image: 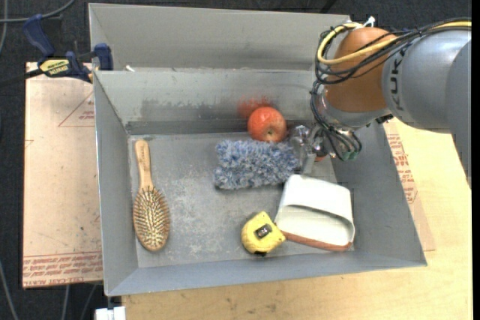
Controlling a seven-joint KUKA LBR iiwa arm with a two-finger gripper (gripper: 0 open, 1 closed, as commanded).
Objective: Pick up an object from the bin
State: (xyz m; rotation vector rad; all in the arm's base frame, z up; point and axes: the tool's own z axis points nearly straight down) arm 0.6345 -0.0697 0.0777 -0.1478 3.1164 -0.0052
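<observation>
My gripper (pixel 306 150) hangs low at the right side of the bin, its metal fingers pointing down at the right end of a blue-grey fluffy cloth (pixel 251 163). Whether anything sits between the fingers is hidden from me. A red-orange apple (pixel 266 124) lies just left of the gripper, against the back wall. Directly below the gripper lies a white box-like object with a reddish-brown underside (pixel 319 212).
A yellow tape measure (pixel 262 233) rests near the front wall, left of the white object. A wooden hairbrush (pixel 148 202) lies along the left side. The arm with its orange cover and cables comes in over the right rim.
</observation>
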